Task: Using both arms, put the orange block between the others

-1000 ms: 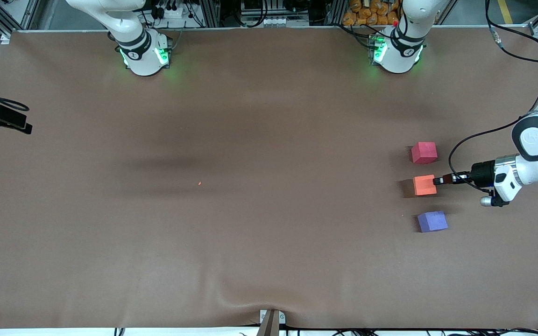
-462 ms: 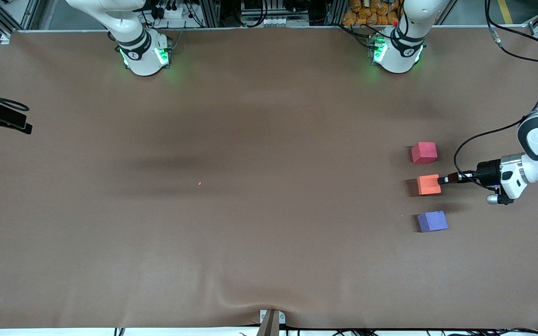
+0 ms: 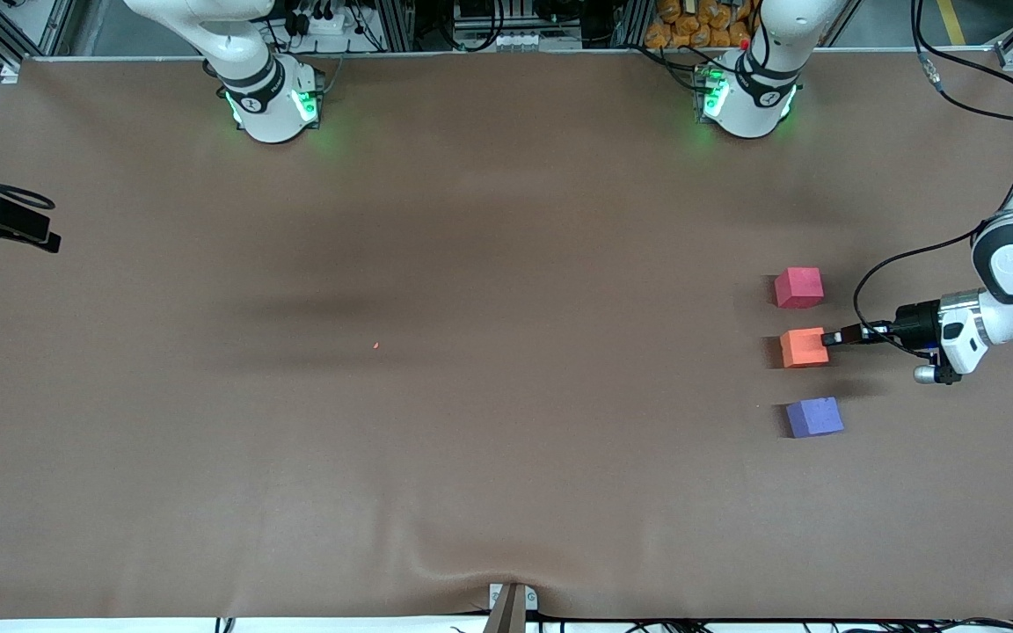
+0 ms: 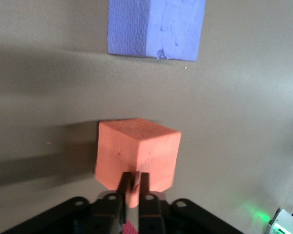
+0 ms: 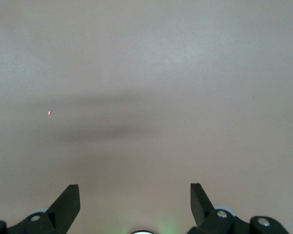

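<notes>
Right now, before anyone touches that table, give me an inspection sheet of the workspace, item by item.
Surface: brown table cover, wrinkled at the edge nearest the front camera.
Job's things: orange block in line between the red-pink cube, farther from the camera, and the purple-blue cube, nearer; apart from both.
Clutter: one tiny orange speck mid-table.
Tools: left tool pinches a corner of the orange block; right tool open, waiting over bare cover at the right arm's end.
Cables: black cable loops from the left arm's wrist.
Surroundings: metal frame along the arms' base edge.
</notes>
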You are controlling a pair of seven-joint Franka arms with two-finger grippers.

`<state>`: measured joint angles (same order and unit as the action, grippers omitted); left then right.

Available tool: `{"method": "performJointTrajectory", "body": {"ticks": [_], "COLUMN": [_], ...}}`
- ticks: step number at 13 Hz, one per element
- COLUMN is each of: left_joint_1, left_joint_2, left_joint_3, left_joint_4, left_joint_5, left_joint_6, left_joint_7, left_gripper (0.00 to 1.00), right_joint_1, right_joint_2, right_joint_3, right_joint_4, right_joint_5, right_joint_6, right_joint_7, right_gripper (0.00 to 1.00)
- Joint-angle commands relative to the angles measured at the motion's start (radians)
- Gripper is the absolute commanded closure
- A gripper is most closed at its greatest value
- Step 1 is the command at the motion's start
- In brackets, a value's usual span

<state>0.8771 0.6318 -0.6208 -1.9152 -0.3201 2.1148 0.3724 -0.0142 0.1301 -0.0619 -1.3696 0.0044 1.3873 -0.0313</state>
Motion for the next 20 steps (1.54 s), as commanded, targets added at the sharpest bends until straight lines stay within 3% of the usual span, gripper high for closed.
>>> {"method": "performJointTrajectory", "body": {"ticks": [1,4,7,9,11,14,16,17,18,20], "left_joint_1": [0.011,0.010,0.008,0.005,-0.004,-0.003,-0.045,-0.111,-0.195,-0.452], "left_joint_2": [-0.009,-0.094,-0.243,-0.338,-0.366,-0.417,-0.454,-0.466,-0.509,-0.572], "left_joint_3": [-0.010,-0.016,-0.063,-0.083,-0.115,-0.213,-0.221,-0.183,-0.092,0.165], "left_joint_4": [-0.007,0.002,0.004,0.011,0.047,0.113,0.142,0.153,0.178,0.240], "left_joint_5": [-0.025,-0.004,0.152,0.191,0.199,0.321,0.322,0.334,0.346,0.340], "left_joint_6": [-0.022,-0.070,-0.076,-0.075,-0.075,-0.097,-0.148,-0.156,-0.194,-0.322], "left_joint_7": [0.023,0.032,0.028,0.025,-0.001,-0.147,-0.232,-0.277,-0.300,-0.297], "left_gripper": [0.00,0.00,0.00,0.00,0.00,0.00,0.00,0.00,0.00,0.00], "right_joint_1": [0.000,0.000,0.000,0.000,0.000,0.000,0.000,0.000,0.000,0.000], "right_joint_2": [0.006,0.006,0.006,0.006,0.006,0.006,0.006,0.006,0.006,0.006], "right_joint_3": [0.001,0.001,0.001,0.001,0.001,0.001,0.001,0.001,0.001,0.001], "right_joint_4": [0.018,0.015,0.014,0.015,0.014,0.014,0.014,0.015,0.014,0.014], "right_joint_5": [-0.004,-0.004,-0.004,-0.004,-0.004,-0.004,-0.004,-0.004,-0.004,-0.004], "right_joint_6": [-0.013,-0.013,-0.013,-0.013,-0.013,-0.013,-0.013,-0.013,-0.013,-0.013], "right_joint_7": [-0.010,-0.010,-0.010,-0.010,-0.010,-0.010,-0.010,-0.010,-0.010,-0.010], "right_gripper": [0.00,0.00,0.00,0.00,0.00,0.00,0.00,0.00,0.00,0.00]}}
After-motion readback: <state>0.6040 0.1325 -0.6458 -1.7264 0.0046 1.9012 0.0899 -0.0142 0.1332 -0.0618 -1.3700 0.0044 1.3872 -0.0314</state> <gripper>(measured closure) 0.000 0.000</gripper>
